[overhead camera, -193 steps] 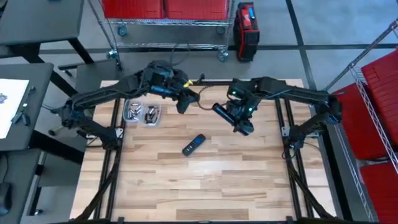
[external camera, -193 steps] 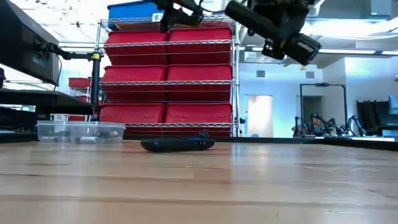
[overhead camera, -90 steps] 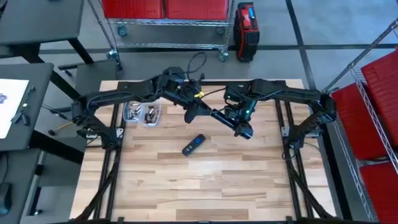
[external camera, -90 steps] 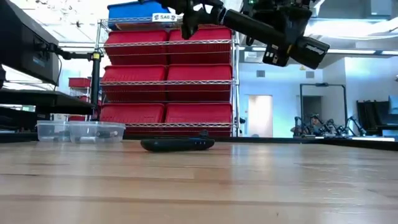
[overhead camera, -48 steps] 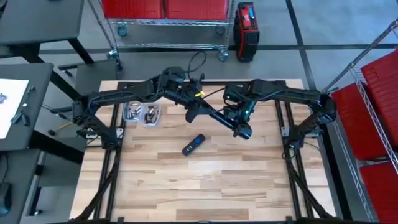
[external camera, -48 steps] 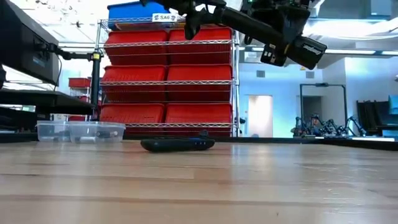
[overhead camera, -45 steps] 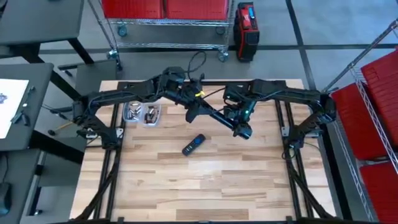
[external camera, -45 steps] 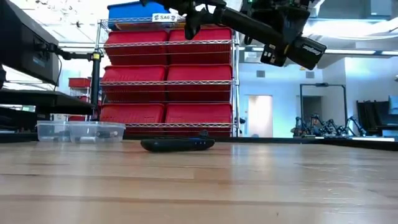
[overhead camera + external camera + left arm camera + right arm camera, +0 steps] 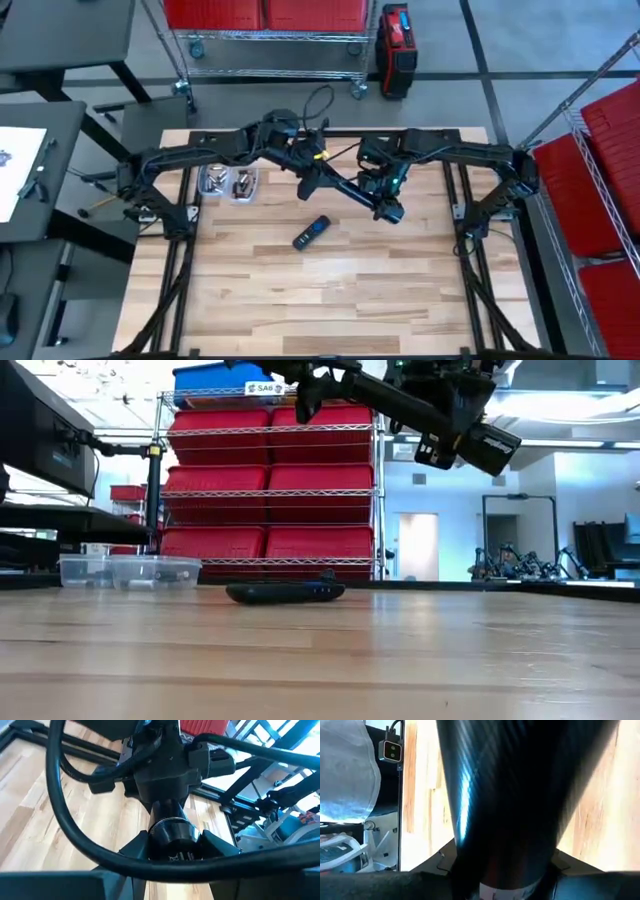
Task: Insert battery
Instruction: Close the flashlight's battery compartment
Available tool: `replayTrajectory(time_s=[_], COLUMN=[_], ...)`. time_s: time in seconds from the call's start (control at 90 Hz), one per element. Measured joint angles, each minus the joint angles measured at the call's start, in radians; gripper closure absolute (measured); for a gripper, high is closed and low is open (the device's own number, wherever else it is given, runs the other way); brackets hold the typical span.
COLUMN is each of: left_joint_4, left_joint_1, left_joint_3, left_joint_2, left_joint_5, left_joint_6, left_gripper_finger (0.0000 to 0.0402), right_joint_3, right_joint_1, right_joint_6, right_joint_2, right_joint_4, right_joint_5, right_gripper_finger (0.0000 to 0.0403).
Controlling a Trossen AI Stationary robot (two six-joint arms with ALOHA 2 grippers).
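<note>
The left gripper [image 9: 316, 183] sits in the upper middle of the high view, above the wooden table [image 9: 330, 300], and pinches one end of a black cylinder [image 9: 347, 190] that resembles a flashlight. The right gripper [image 9: 376, 196] is just to the right of it and is clamped on the same cylinder nearer to its thicker end. Below them, a dark remote control [image 9: 312, 232] lies alone on the table. Left of the grippers stands a clear container [image 9: 230, 182] holding small metallic pieces, probably the batteries, though I cannot tell for sure.

In the low view, the cylinder [image 9: 400, 405] hangs at the top of the frame, tilted down to the right. The remote control [image 9: 285, 592] lies flat in the middle and the clear container [image 9: 130, 570] is at the left. A rack with red bins [image 9: 270, 480] stands behind.

In the left wrist view, the round end of the cylinder [image 9: 172, 835] sits between the left fingers [image 9: 137, 851], which touch it on both sides.

In the right wrist view, the cylinder [image 9: 510, 795] fills the middle of the frame, with the right fingers [image 9: 445, 865] pressed on it at the bottom.
</note>
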Motion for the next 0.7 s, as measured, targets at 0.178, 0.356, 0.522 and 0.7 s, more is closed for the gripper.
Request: replayTrajectory(time_s=[0.178,0.356,0.522,0.7], left_joint_4=[0.004,0.009,0.034,0.046], left_joint_1=[-0.006,-0.010,-0.010,-0.018], left_joint_3=[0.002,0.002,0.002,0.001], left_joint_2=[0.034,0.048,0.045,0.045], left_joint_5=[0.050,0.071,0.071,0.106], left_joint_6=[-0.021,-0.034,-0.039,-0.012], left_gripper_finger=[0.0270,0.0270,0.0270,0.0270], right_joint_3=[0.015,0.017,0.011,0.011], right_joint_1=[-0.007,-0.007,0.005,0.018], right_joint_6=[-0.028,-0.037,-0.049,-0.054], right_joint_2=[0.000,0.000,0.000,0.000], right_joint_4=[-0.010,-0.019,0.003,0.029], right_joint_5=[0.006,0.012,0.011,-0.070], right_gripper_finger=[0.0266,0.0266,0.0266,0.0266])
